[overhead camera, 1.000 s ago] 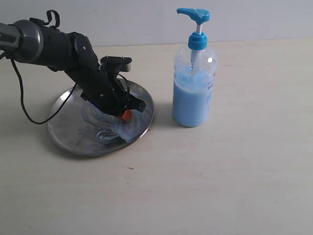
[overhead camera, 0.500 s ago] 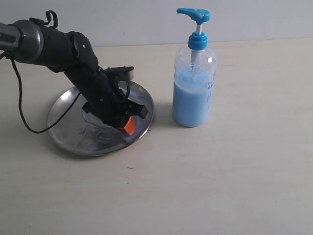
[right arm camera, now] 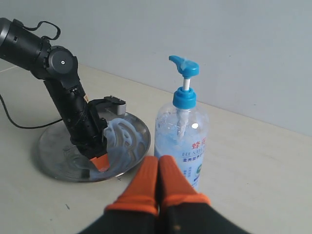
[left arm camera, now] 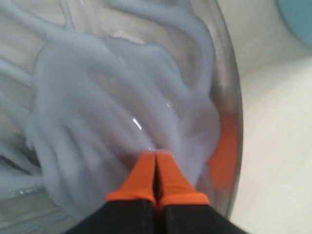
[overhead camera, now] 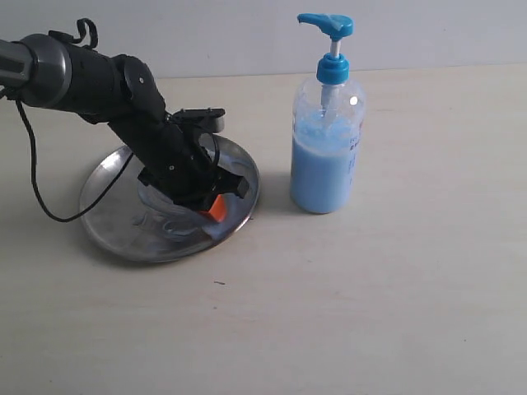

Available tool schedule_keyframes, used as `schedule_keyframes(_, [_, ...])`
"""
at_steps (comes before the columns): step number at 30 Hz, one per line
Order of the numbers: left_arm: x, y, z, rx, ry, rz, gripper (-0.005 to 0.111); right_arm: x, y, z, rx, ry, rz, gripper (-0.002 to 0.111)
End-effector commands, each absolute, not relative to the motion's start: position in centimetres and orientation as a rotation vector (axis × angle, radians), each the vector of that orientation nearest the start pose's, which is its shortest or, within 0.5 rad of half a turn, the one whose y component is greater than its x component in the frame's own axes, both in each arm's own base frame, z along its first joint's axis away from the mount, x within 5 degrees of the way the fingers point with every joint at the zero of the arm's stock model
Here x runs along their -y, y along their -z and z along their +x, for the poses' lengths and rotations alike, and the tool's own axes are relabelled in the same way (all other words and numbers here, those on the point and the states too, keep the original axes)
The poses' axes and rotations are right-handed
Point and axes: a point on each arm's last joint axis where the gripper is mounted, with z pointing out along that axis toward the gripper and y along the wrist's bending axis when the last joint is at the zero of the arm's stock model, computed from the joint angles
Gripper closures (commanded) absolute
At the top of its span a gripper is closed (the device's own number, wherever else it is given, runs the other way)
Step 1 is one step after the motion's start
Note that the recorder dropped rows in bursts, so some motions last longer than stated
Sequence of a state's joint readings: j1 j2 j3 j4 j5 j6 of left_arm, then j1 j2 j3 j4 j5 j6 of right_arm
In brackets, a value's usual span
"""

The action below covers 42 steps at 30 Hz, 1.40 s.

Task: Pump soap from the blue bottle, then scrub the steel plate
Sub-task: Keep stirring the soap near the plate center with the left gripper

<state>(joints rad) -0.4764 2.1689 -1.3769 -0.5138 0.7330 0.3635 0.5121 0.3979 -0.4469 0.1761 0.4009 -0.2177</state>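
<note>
The steel plate (overhead camera: 111,210) lies left of the blue bottle (overhead camera: 327,156), which stands upright with pale blue liquid inside. My left gripper (overhead camera: 216,210) is shut, its orange fingertips pressed down in the plate near its right rim. Close up, the left gripper (left arm camera: 156,155) rests in thick swirls of pale blue soap (left arm camera: 107,87) beside the rim (left arm camera: 233,97). My right gripper (right arm camera: 157,161) is shut and holds nothing, hovering apart from the bottle (right arm camera: 183,141) and plate (right arm camera: 58,151). It is out of the exterior view.
A black cable (overhead camera: 37,185) hangs from the left arm (overhead camera: 90,78) down to the pale tabletop (overhead camera: 370,296) beside the plate. A plain wall (overhead camera: 247,33) stands behind the table. A corner of the bottle (left arm camera: 298,14) shows in the left wrist view.
The left gripper has swept through the soap toward the plate's near right rim and turned at the wrist. The bottle and plate have stayed put.
</note>
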Motion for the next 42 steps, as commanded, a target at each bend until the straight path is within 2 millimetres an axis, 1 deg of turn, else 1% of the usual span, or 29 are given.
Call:
schedule_keyframes(1, [21.5,-9.9,35.8,-2.848,0.504,0.686,0.107,-4.8,-30.0,7.4,-1.751,-0.382,-0.562,0.108])
schedule_keyframes(8, [21.5,-10.0,36.6,-2.767,0.474,0.641,0.107,-4.8,-30.0,7.4,-1.753,-0.382,-0.563,0.108])
schedule_keyframes(12, [21.6,-10.2,37.3,-2.719,0.461,0.541,0.107,-4.8,-30.0,7.4,-1.753,-0.382,-0.563,0.108])
schedule_keyframes(16, [21.6,-10.3,37.7,-2.687,0.45,0.524,0.107,-4.8,-30.0,7.4,-1.755,-0.382,-0.564,0.108])
schedule_keyframes(20, [21.6,-10.3,37.6,-2.691,0.451,0.526,0.107,-4.9,-30.0,7.3,-1.755,-0.384,-0.563,0.108])
schedule_keyframes(24, [21.5,-10.1,37.2,-2.733,0.465,0.543,0.107,-4.9,-30.0,7.3,-1.757,-0.389,-0.556,0.108])
schedule_keyframes(37, [21.3,-9.8,34.6,-2.985,0.545,0.669,0.107,-4.9,-30.0,7.3,-1.757,-0.389,-0.556,0.108])
schedule_keyframes(42, [21.2,-9.8,34.0,-3.049,0.566,0.705,0.107,-4.9,-30.0,7.3,-1.757,-0.389,-0.556,0.108])
